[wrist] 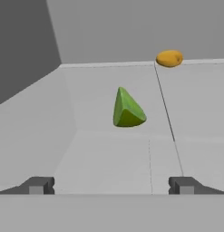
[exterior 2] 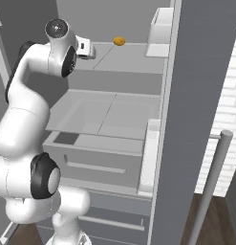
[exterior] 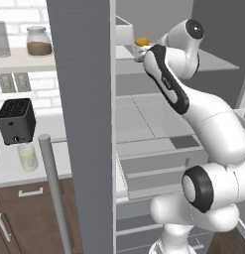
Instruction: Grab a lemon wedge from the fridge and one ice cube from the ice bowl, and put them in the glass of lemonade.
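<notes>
Claw [wrist: 111, 185] open, empty, reaching into fridge [exterior: 84, 99] at top-shelf height. Wedge [wrist: 169, 58] at shelf's back, well beyond the tips, not yet gripped. Green cone-shaped piece [wrist: 127, 108] nearer, between claw and wedge. Glass [exterior: 27, 157] waiting on counter [exterior: 10, 171] beside toaster [exterior: 16, 120]. Door open; likely nothing delivered yet: wedge pick, ice cube, both drops remaining.

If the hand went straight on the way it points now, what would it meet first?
Probably the green wedge, lying on the fridge shelf nearly centred ahead of the open hand. The lemon wedge sits farther back, to the right.
</notes>
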